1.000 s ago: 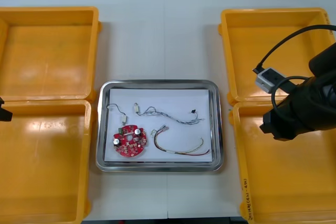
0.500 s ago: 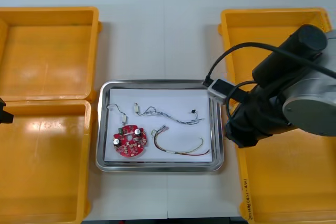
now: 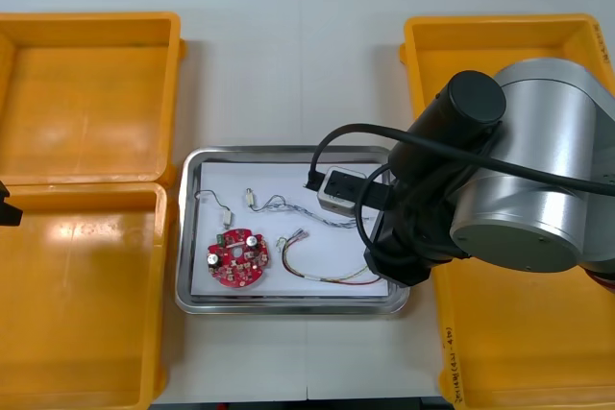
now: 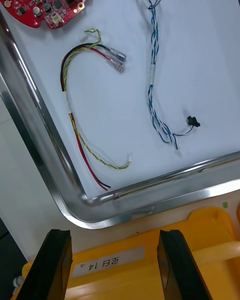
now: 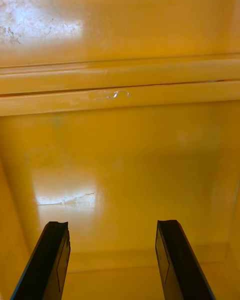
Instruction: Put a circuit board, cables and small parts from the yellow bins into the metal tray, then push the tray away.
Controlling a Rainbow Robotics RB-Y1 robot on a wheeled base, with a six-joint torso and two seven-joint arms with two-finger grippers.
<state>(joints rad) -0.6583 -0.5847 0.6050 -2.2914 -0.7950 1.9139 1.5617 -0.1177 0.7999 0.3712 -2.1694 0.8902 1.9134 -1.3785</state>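
Black fingers of the right claw (image 4: 115,235) stand wide apart with nothing between them. They hang over the rim of the near right yellow bin (image 4: 220,245), close to its white label. Just past that rim is the near right corner of the metal tray (image 4: 37,130).

Inside the tray, on its white floor, the red and yellow cable (image 4: 75,125) lies nearest the claw. The blue and white cable (image 4: 152,75) is beside it. The round red circuit board (image 4: 45,2) is farther off, at the near left of the tray.

The tray looks full, so I think the push comes next. The tray is long from side to side, and the push goes the short way, away from the robot. The right claw is the near one. It sits at the corner, so it needs to get behind the near rim, closer to the middle, or the tray may turn.

Past the far rim the table (image 3: 288,74) is bare between the two far bins. The bins sit close on both sides, so the tray must go straight.

The left claw (image 5: 111,225) is open too, parked over the near left yellow bin (image 5: 120,155).
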